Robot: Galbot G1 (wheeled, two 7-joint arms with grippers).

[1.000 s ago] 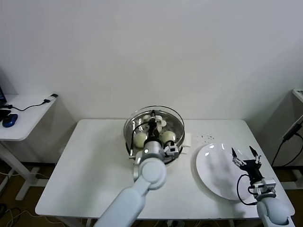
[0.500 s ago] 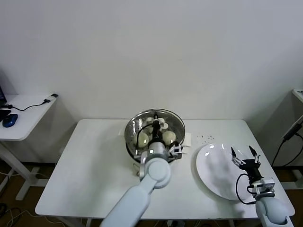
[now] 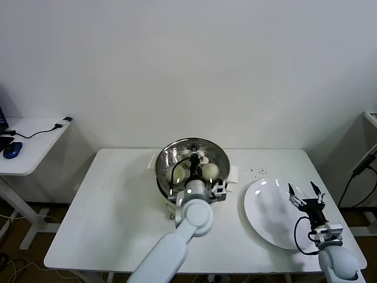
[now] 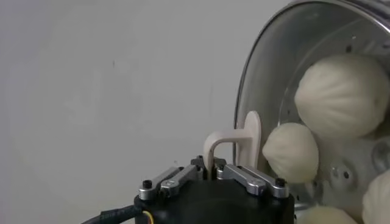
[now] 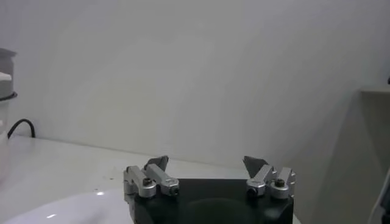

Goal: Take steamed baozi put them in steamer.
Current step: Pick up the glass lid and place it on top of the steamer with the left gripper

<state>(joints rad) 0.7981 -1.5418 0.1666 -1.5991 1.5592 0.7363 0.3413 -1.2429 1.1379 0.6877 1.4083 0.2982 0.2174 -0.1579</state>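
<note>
The steel steamer [image 3: 166, 164] stands on its white base at the table's middle back. Several cream-white baozi [image 3: 210, 170] lie inside it; they also show in the left wrist view [image 4: 344, 94]. My left gripper [image 3: 192, 158] is shut on the white handle [image 4: 234, 143] of the round glass lid [image 3: 206, 147] and holds the lid over the steamer. The baozi show through the glass. My right gripper [image 3: 306, 193] is open and empty, hovering over the white plate [image 3: 265, 218]; in the right wrist view [image 5: 206, 163] its fingers stand wide apart.
The flat white plate [image 5: 61, 210] lies at the table's right, with nothing on it. A small white side table [image 3: 26, 144] with a cable and a blue mouse stands far left. A white wall rises behind the table.
My left gripper has carried the glass lid slightly down and to the right, closer over the steamer. The right arm has not moved.
</note>
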